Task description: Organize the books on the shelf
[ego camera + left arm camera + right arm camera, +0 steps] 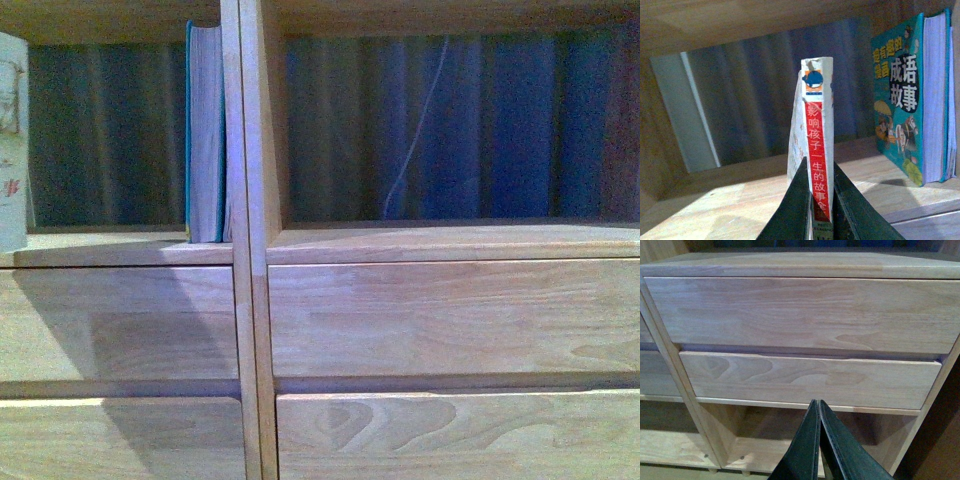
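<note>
Two books point(817, 150) point(897, 100), four drawer fronts point(120, 320) point(120, 440) point(450, 320) point(450, 440).

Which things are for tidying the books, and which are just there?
For the job: white-spined book, held by the left gripper; teal book; shelf.
Just there: blue pleated backdrop behind the shelf; drawer fronts; right gripper, shut on nothing.

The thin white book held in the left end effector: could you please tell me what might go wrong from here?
1. The thin book stands upright well apart from the teal book, with nothing beside it; released here, it may topple on the shelf.
2. The left end effector pinches only the low end of its spine, so the book could pivot or slip if slid sideways.
</note>
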Controlling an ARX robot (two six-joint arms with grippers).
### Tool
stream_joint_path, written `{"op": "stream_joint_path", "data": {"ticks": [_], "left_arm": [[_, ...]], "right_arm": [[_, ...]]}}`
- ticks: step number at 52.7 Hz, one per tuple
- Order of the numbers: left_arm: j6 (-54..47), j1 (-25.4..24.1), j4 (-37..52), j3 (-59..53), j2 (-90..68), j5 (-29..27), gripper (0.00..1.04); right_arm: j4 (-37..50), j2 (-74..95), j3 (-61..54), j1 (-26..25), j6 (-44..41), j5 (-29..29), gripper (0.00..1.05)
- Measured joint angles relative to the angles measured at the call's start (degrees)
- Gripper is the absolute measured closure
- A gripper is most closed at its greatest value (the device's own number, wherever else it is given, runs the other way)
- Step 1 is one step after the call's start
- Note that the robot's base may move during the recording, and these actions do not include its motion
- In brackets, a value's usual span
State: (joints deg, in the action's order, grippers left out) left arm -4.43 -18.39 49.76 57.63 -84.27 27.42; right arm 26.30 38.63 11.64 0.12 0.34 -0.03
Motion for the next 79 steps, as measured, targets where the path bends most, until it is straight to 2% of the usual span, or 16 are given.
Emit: {"op": "stream_joint_path", "data": {"ticks": [16, 33, 56, 72, 75, 79], "left_arm": [[-3.48, 5.57, -4.39, 12.24, -5.92, -1.4, 0.98], [-3.28, 8.68, -2.47, 20.13, -15.69, -1.81, 0.98], [-1.14, 13.73, -5.44, 43.56, -32.7, -2.54, 0.98], [3.82, 17.25, -2.05, 48.19, -40.5, -5.22, 0.98], [4.28, 17.9, -1.44, 48.19, -40.76, -6.29, 0.98], [4.85, 18.36, -1.38, 48.17, -40.96, -6.58, 0.83]], "right_arm": [[-1.25, -6.6, -4.96, 0.0, 0.0, 0.0, 1.02], [-5.07, -13.46, -7.96, 0.0, 0.0, 0.0, 1.02], [-9.75, -22.25, -10.88, 0.0, -0.02, 0.0, 1.02], [-16.2, -28.52, -10.88, 0.0, -0.02, 0.0, 1.02], [-24.04, -34.45, -10.86, 0.0, -0.02, 0.0, 1.02], [-26.01, -37.75, -10.86, 0.0, -0.02, -0.02, 1.02]]}}
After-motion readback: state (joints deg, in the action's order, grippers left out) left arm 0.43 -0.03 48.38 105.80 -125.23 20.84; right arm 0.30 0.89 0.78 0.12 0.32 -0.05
